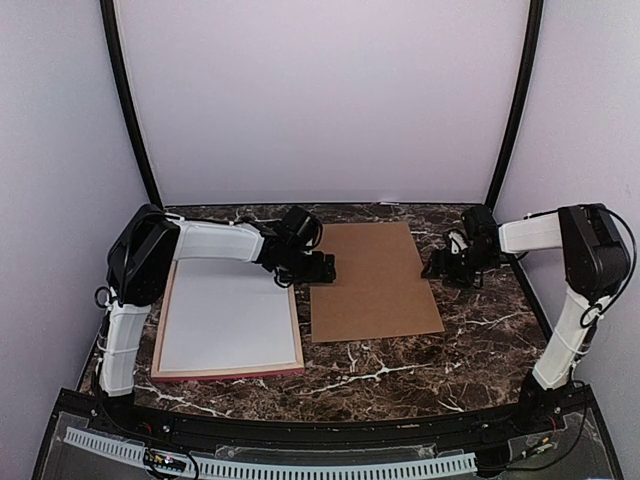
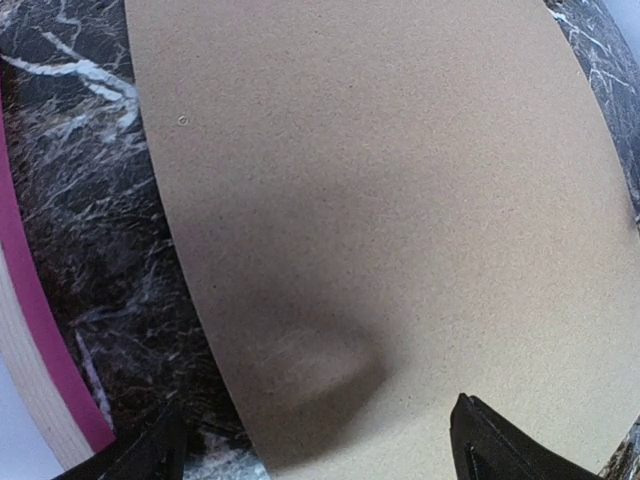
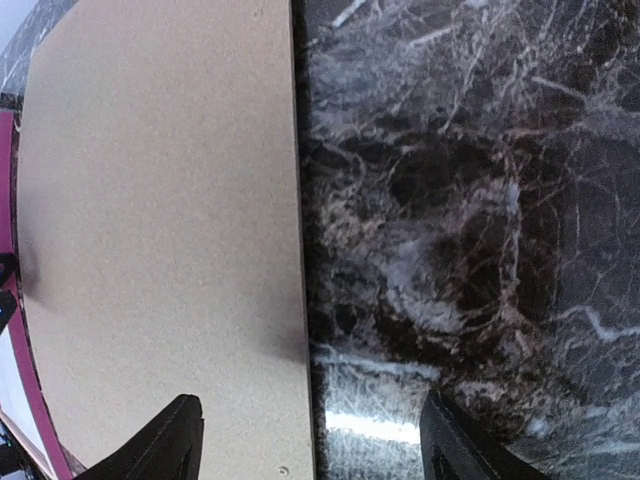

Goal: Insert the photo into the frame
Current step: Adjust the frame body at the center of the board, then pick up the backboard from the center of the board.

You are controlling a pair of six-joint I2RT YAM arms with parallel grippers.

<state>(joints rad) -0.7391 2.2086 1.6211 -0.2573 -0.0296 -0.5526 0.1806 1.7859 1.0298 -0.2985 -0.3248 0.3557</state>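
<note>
The left tool (image 1: 322,268) stands released, its fingers spread over the near-left part of the brown backing board (image 1: 370,280), grasping nothing. The right tool (image 1: 437,268) is also released and empty, its fingers straddling the board's right edge.

The frame (image 1: 225,373) lies flat on the left of the surface (image 1: 400,370), just beside the board. A whitish sheet (image 1: 228,315) fills its opening. I cannot tell whether that is the photo lying face down, since no dark printed side shows anywhere. If it is, the print is seated and what is left, in my judgement, is laying the board over it.

The surface is dark marble with white veins. Pale walls (image 1: 320,100) enclose it, with black curved poles (image 1: 130,110) at the corners.
</note>
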